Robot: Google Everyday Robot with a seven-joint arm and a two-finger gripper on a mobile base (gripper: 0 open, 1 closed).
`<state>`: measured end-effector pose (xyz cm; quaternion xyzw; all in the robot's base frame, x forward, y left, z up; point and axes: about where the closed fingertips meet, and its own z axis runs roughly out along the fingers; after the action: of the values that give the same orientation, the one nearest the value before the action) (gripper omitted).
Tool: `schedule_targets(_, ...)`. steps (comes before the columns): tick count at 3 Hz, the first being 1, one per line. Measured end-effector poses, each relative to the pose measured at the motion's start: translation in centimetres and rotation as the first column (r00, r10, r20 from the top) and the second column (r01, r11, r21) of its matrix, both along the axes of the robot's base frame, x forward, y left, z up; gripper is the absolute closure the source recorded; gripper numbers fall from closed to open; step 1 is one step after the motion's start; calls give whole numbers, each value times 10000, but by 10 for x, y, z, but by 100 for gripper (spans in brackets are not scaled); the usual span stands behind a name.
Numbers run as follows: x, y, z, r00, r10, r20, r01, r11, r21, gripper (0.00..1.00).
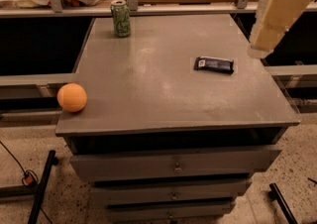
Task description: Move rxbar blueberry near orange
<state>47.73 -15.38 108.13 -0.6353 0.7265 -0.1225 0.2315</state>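
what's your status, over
pincer high beside table's right edge. rxbar blueberry flat on right side, orange at front-left corner. green can at back, off the line between them.

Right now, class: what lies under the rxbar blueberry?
The grey table top; the patch right beneath the rxbar blueberry is covered. The end effector hangs at upper right.

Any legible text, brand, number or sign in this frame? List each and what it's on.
Nothing can be read as words.
Green drink can: pale print on its side, too blurred to read.
Dark navy flat snack bar: white label patch at its left end, too small to read.
Smooth round orange: no marking visible.
Gripper, upper right, above the grey table top's right edge: no text visible.
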Motion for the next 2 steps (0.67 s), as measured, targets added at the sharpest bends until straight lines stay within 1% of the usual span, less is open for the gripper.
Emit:
schedule_targets(1, 47, -3, -25, 9983, 240, -523, -246, 9996, -112, 0)
schedule_targets(2, 85, -14, -53, 9949, 259, -971, -272, 9996, -120, 0)
